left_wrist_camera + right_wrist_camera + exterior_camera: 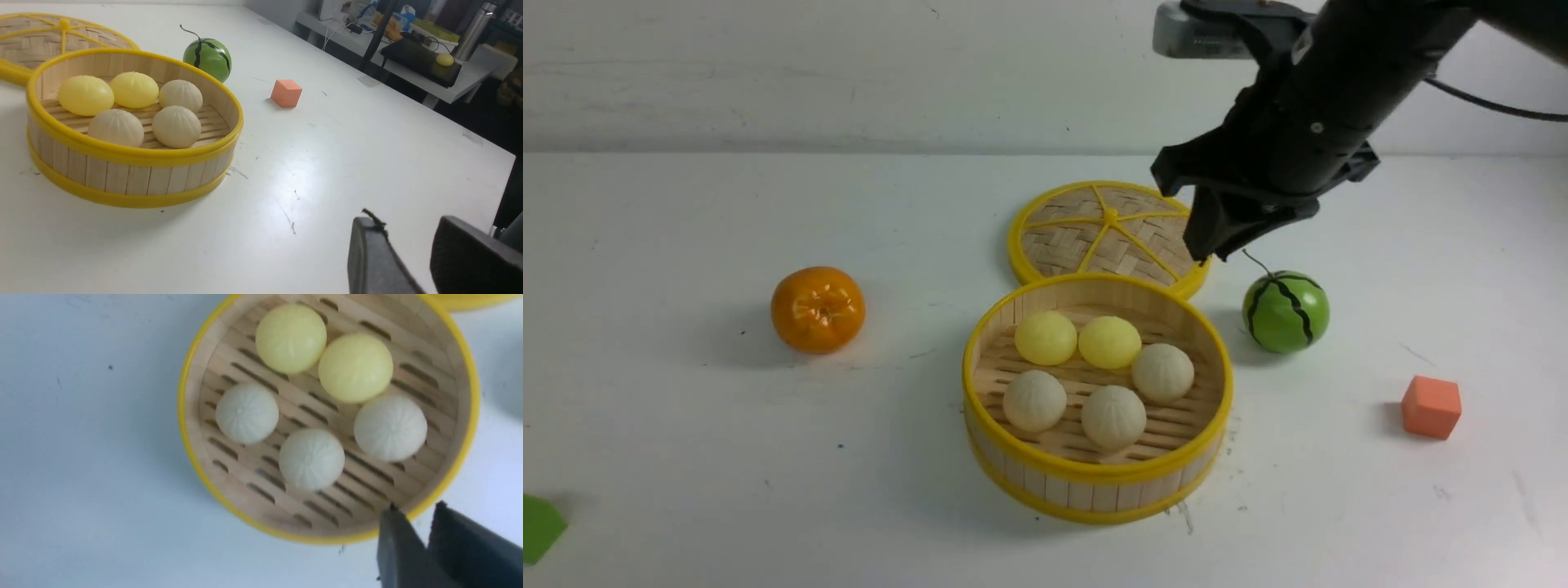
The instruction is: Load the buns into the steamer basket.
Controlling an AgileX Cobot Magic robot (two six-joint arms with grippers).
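Note:
The steamer basket [1094, 482] stands mid-table, round with yellow rims and a slatted floor. Inside it lie several buns: two smooth yellow ones [1045, 337] [1109, 341] at the back, and three pleated beige ones [1162, 372] [1034, 400] [1113, 416] in front. My right gripper [1205, 245] hangs above the basket's far right side, over the lid's edge. Its jaws are only slightly apart with nothing between them [414, 510]. My left gripper [404, 228] is open and empty, high over bare table well away from the basket [135, 163]. It does not show in the front view.
The woven lid [1107, 229] lies flat just behind the basket. A tangerine [818, 309] sits to the left, a watermelon ball [1285, 311] to the right. An orange cube [1431, 406] is further right, and a green piece [539, 527] is at the front left edge.

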